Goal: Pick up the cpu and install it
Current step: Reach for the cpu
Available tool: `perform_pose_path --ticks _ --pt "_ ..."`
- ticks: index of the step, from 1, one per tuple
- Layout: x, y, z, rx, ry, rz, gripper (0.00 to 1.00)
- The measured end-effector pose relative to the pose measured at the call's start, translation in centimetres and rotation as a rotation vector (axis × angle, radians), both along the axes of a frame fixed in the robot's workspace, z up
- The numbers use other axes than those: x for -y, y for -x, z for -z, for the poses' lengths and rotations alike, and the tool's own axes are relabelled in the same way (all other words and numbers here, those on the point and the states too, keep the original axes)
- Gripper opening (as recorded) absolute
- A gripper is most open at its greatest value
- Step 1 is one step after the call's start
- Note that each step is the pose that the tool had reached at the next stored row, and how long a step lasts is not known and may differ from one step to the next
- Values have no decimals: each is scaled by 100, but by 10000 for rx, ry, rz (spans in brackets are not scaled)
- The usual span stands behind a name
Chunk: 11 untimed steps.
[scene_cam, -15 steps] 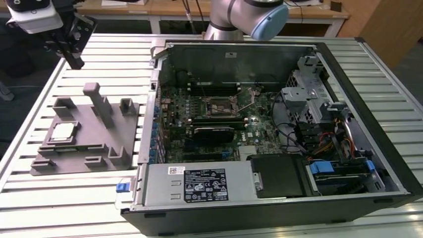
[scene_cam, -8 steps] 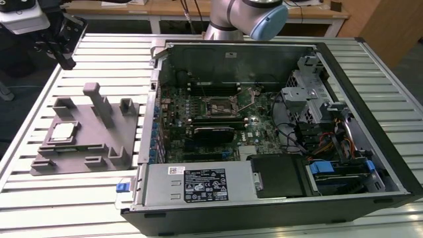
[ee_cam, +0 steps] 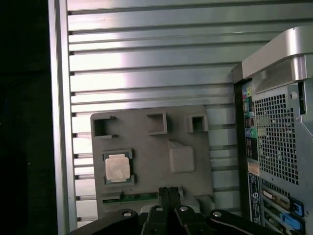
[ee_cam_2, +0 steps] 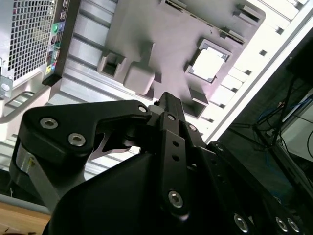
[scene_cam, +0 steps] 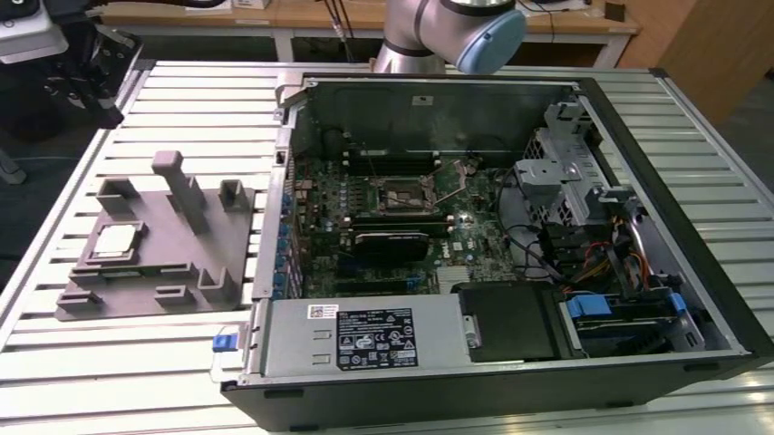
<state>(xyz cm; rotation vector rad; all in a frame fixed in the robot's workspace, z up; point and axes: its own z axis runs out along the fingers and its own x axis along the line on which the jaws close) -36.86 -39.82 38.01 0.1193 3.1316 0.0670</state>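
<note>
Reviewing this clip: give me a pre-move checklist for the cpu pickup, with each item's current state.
1. The cpu seated flat in its recess on the grey fixture: ok.
2. Nothing lying on the cpu: ok.
3. The gripper empty and apart from the cpu: ok.
4. The gripper open for a grasp: not ok, shut.
5. The computer case open, with the motherboard socket exposed: ok.
6. Socket frame unlatched and empty: cannot tell.
</note>
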Motion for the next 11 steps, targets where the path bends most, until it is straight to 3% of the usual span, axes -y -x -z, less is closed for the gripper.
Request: perform_pose_path --ticks 11 --pt "0 208 16 -19 0 0 11"
